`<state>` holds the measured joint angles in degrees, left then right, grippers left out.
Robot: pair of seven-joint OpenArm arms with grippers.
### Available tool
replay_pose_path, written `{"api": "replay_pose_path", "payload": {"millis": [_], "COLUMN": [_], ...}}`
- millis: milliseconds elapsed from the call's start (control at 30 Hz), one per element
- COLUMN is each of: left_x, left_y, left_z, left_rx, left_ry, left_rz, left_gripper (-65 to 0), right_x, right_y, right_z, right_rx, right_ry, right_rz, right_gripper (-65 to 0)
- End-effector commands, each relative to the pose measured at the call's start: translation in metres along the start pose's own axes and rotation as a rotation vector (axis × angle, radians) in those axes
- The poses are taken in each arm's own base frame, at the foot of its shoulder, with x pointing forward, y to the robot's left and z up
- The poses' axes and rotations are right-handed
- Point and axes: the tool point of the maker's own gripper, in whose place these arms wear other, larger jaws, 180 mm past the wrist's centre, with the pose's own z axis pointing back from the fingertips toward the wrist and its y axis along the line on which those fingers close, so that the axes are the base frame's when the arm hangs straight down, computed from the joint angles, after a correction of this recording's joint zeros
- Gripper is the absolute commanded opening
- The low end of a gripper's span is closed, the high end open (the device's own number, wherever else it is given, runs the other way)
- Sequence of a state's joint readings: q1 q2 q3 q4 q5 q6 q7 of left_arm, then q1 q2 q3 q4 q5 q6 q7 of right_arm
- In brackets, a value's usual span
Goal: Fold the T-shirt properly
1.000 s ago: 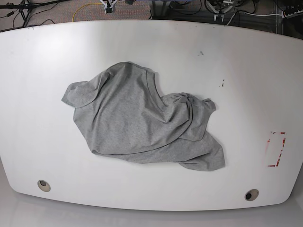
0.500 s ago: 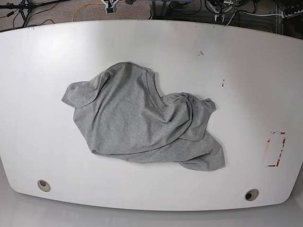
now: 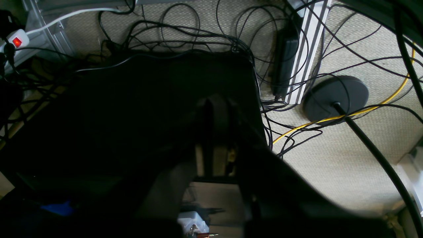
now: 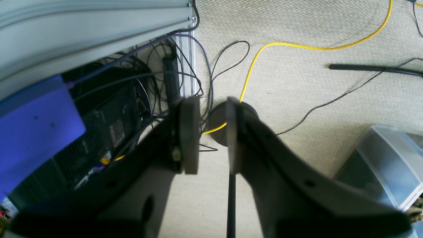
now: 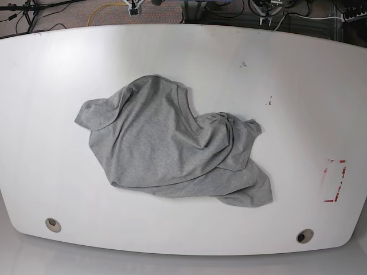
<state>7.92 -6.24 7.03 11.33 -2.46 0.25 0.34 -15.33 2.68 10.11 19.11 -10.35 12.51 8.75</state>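
The T-shirt [image 5: 166,146] is heather grey and lies crumpled in the middle of the white table [image 5: 287,74], one sleeve out to the left and the hem bunched at the lower right. No lettering shows. Neither gripper is over the table. In the left wrist view my left gripper [image 3: 214,132] is dark, its fingers pressed together with nothing between them, above a black box and cables on the floor. In the right wrist view my right gripper [image 4: 213,132] hangs over carpet, with a narrow empty gap between its fingers [image 4: 190,132].
A red-outlined rectangle [image 5: 334,180] marks the table's right side. Two round holes [image 5: 53,224] [image 5: 304,236] sit near the front edge. On the floor are a yellow cable [image 4: 297,46], a black stand base [image 3: 335,99] and a clear plastic bin [image 4: 386,158].
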Motion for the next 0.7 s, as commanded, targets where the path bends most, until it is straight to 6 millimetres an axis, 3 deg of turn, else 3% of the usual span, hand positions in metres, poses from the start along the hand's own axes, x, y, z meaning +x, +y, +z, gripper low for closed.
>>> {"api": "replay_pose_path", "payload": {"millis": [0,667], "left_x": [-0.0043,0.0025], "left_y": [0.0033,0.0013], "left_z": [0.0007,0.0011], "left_rx": [0.010,0.009], "left_ry": [-0.001,-0.021], "left_rz": [-0.004,-0.001], "left_gripper": [-63.9,-63.7], "right_x": [-0.0023,-0.0016], "right_y": [0.0004,0.0025], "right_z": [0.0011,0.0007], "right_rx": [0.002,0.007], "right_ry": [-0.001,-0.001], "right_rz": [0.008,0.011], "right_gripper": [-51.9,-51.8]}}
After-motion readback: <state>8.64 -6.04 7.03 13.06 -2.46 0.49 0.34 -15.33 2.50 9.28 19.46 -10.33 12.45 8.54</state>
